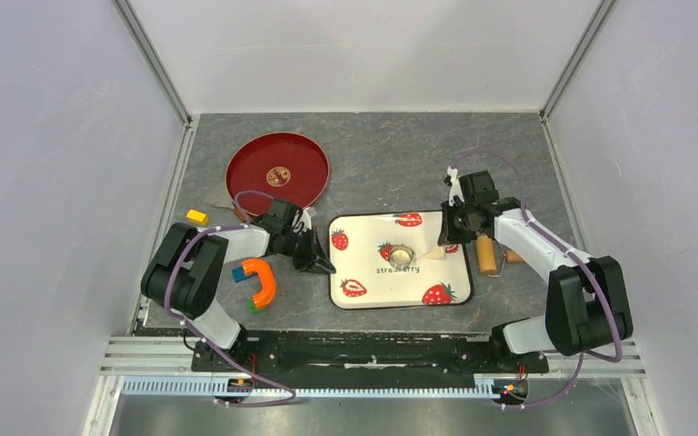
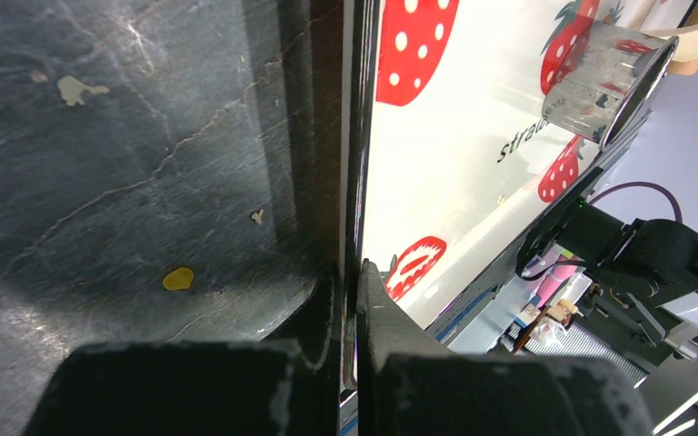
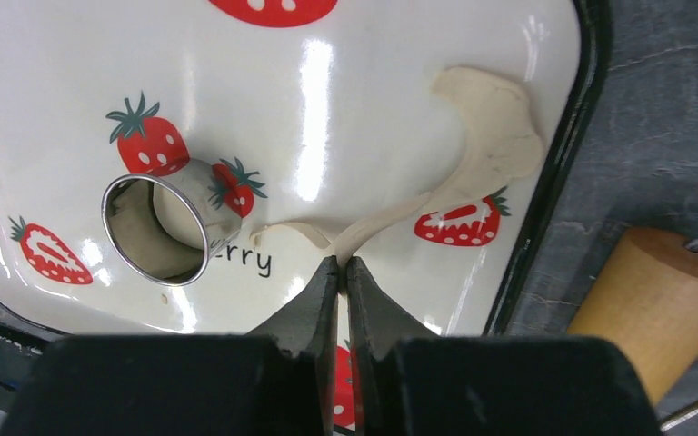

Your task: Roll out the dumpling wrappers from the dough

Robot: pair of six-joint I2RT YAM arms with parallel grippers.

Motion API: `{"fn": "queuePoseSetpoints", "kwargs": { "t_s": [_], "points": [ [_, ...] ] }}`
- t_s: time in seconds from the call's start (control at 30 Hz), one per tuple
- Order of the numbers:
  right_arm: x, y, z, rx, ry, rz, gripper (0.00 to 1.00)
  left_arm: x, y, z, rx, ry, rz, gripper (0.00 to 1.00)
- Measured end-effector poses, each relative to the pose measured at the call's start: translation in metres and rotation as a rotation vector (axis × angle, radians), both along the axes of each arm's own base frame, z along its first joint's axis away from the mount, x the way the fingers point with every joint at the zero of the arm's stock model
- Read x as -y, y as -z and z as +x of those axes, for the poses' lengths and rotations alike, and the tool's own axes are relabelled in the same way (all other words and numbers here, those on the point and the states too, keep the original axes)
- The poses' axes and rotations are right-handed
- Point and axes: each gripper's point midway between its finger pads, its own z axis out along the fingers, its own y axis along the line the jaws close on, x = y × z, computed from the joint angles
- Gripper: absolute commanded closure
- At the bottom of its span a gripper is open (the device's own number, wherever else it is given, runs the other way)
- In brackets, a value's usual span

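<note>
The strawberry tray [image 1: 370,272] lies at the table's middle. My left gripper [image 1: 324,265] is shut on the tray's left rim, which runs between its jaws in the left wrist view [image 2: 355,272]. My right gripper [image 1: 443,238] is over the tray's right side, shut on a thin ragged strip of dough [image 3: 495,136], which stretches from its tips [image 3: 343,262] toward the tray's corner. A small metal ring [image 3: 165,232] stands on the tray [image 3: 373,109], and a pale cream round wrapper [image 3: 180,216] shows inside it. The ring also shows in the left wrist view [image 2: 609,82].
A tan wooden roller [image 1: 486,254] lies just off the tray's right edge, also in the right wrist view [image 3: 659,304]. A red round plate [image 1: 277,171] sits at the back left. A yellow block [image 1: 197,216] and an orange U-shaped toy [image 1: 260,282] lie at the left.
</note>
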Motion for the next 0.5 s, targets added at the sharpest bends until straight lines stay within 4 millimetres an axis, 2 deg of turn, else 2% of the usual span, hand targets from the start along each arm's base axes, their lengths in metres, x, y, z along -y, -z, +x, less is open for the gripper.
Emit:
{"fn": "queuePoseSetpoints", "kwargs": {
  "t_s": [0.5],
  "points": [
    [0.022,-0.051,0.044,0.112,0.056,-0.055,0.92,0.000,0.000,0.000,0.002,0.005,-0.002,0.98]
  ]
}}
